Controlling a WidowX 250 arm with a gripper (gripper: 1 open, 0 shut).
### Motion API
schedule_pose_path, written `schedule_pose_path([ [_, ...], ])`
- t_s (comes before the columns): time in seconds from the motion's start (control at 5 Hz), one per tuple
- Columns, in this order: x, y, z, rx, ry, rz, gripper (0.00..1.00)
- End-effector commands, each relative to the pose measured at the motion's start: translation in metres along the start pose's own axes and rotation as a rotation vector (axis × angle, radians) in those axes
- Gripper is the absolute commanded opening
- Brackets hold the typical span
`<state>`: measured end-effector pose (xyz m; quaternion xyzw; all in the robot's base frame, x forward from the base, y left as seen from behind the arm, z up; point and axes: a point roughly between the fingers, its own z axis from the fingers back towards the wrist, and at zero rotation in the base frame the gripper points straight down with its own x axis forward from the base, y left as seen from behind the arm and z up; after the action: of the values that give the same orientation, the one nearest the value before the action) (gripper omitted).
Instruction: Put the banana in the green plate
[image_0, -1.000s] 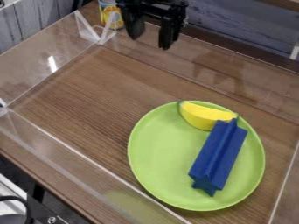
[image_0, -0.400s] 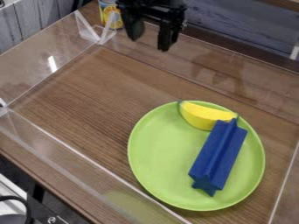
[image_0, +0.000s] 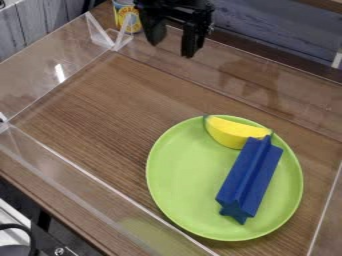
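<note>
The small yellow banana (image_0: 235, 130) lies inside the green plate (image_0: 181, 178), at its upper right edge. A long blue ridged block (image_0: 251, 177) rests on the plate too, its upper end touching the banana. My gripper (image_0: 175, 40) hangs at the top of the view, far from the plate, pointing down. Its two dark fingers stand apart and hold nothing.
Clear plastic walls (image_0: 54, 60) enclose the wooden table top (image_0: 120, 110). A yellow printed cup (image_0: 126, 16) stands behind the gripper at the top left. The plate sits near the front right wall.
</note>
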<state>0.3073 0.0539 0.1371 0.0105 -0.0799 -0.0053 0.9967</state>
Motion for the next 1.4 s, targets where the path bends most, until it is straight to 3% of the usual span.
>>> schedule_pose_path([
  [0.0, 0.0092, 0.0035, 0.0140, 0.013, -0.064, -0.011, 1.00],
  [1.2, 0.0075, 0.0064, 0.0082, -0.006, -0.056, -0.021, 1.00],
])
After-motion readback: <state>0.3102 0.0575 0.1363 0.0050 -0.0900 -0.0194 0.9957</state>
